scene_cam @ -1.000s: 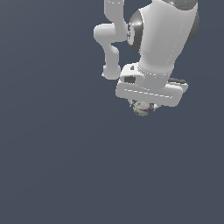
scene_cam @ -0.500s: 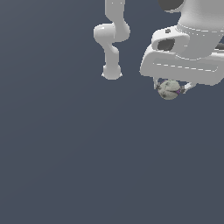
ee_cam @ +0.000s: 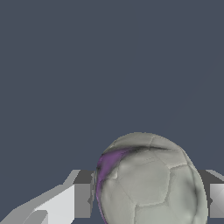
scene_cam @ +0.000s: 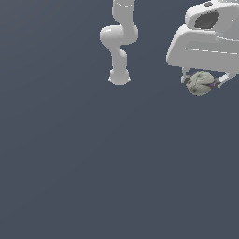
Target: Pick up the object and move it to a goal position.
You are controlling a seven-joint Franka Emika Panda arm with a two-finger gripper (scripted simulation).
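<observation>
The object (scene_cam: pixel 200 83) is a small lumpy grey-beige ball with dark specks and a purplish mark. It hangs under the big white hand at the exterior view's upper right, well above the floor. My gripper (scene_cam: pixel 201 83) is shut on it, with a finger on either side. In the wrist view the object (ee_cam: pixel 148 181) fills the space between the two grey fingers (ee_cam: pixel 82 200) and shows a purple streak on one side.
The arm's white base and lower links (scene_cam: pixel 119 42) stand on the plain dark grey floor (scene_cam: pixel 93 163) at the exterior view's upper middle. Nothing else shows on the floor, and no goal marker is visible.
The gripper, still holding the object, has moved toward the exterior view's right and looms larger. The ball has stayed between the fingers throughout.
</observation>
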